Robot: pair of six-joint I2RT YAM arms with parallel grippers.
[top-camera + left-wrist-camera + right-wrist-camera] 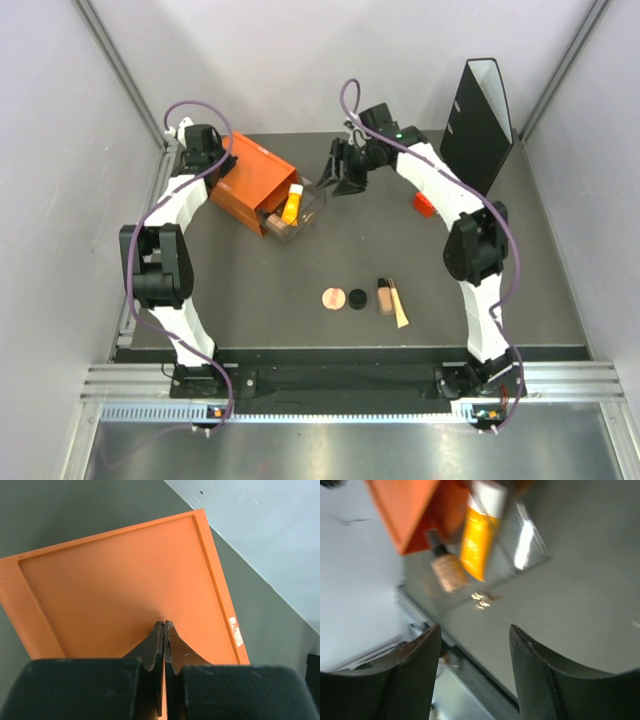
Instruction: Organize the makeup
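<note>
An orange tube with a white cap [292,204] and a beige dark-capped bottle [276,222] lie in the clear drawer [308,210] pulled out of the orange drawer box [252,182]. Both also show blurred in the right wrist view, the tube [479,535] and the bottle [446,569]. A pink disc [333,298], a small black disc [357,298], a beige bottle [384,295] and a beige stick [399,305] lie on the mat near the front. My left gripper [164,624] is shut and empty, resting on the box top [125,585]. My right gripper [338,172] [475,630] is open and empty, right of the drawer.
A small red cube [425,205] lies under the right arm. A black file holder [480,120] stands at the back right. Grey walls close in the mat on both sides and at the back.
</note>
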